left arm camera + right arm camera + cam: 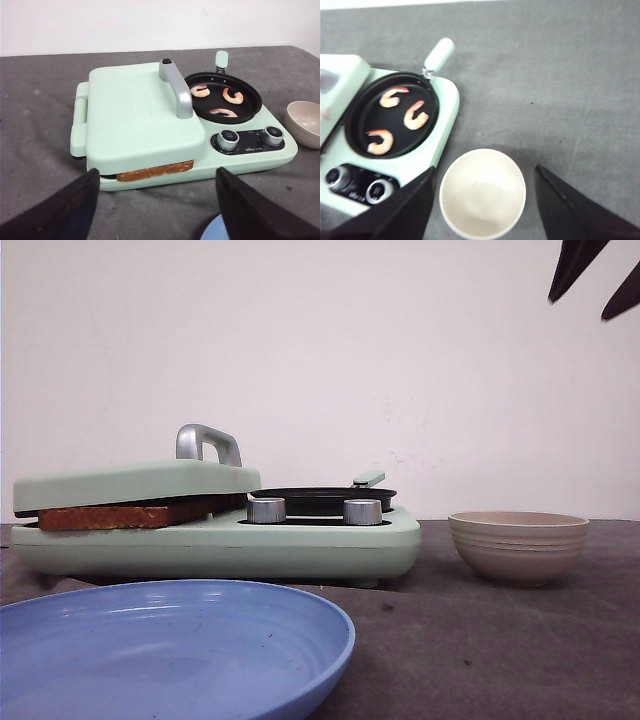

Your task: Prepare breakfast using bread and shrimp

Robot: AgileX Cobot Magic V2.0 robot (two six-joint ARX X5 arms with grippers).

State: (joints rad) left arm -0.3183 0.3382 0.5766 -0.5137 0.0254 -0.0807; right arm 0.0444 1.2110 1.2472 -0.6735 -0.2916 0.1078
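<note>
lid handle: brushed metal | pan: matt black | table cover: grey felt-like cloth

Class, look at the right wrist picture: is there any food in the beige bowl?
No. The bowl is empty inside, while the three shrimp lie in the black pan.

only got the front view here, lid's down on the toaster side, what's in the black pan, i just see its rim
Observer: Three shrimp lie in the pan, apart from each other.
Operator: anything in the beige bowl
Observer: The bowl is empty; the right gripper hangs open above it.
Operator: where's the left arm
Observer: The left gripper is open, facing the press's front edge, where the bread crust shows under the lid.
</note>
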